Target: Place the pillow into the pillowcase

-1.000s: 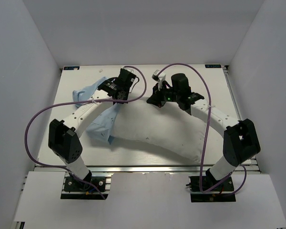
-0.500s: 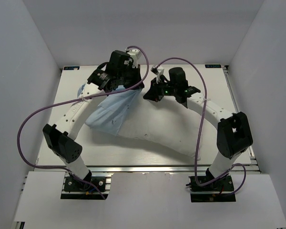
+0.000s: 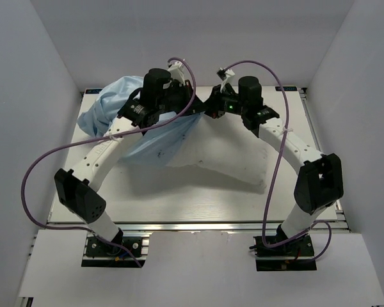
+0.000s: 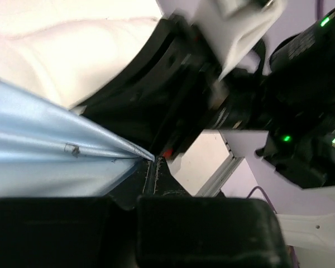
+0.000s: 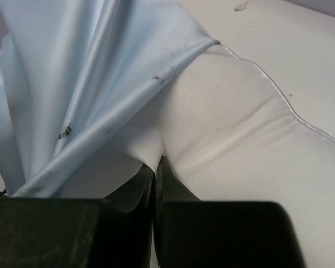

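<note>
The plump white pillow (image 3: pixel 224 153) lies across the middle of the table, its far edge lifted. The light-blue pillowcase (image 3: pixel 115 109) is bunched at the far left and drapes over the pillow's left end. My left gripper (image 3: pixel 191 110) is shut on the pillowcase's edge, seen taut in the left wrist view (image 4: pixel 56 151). My right gripper (image 3: pixel 211 110) is shut on a pinch of the pillow (image 5: pixel 240 145) right beside the pillowcase (image 5: pixel 89 84). The two grippers hang close together above the table's far middle.
White walls enclose the table (image 3: pixel 179 204) on three sides. The metal rail (image 3: pixel 198 225) runs along the near edge. Purple cables (image 3: pixel 45 160) loop from both arms.
Both grippers rose and moved toward the far wall. The left one pulled the pillowcase up, so it now spreads and bunches at the far left. The pillow's far edge lifted with the right gripper.
</note>
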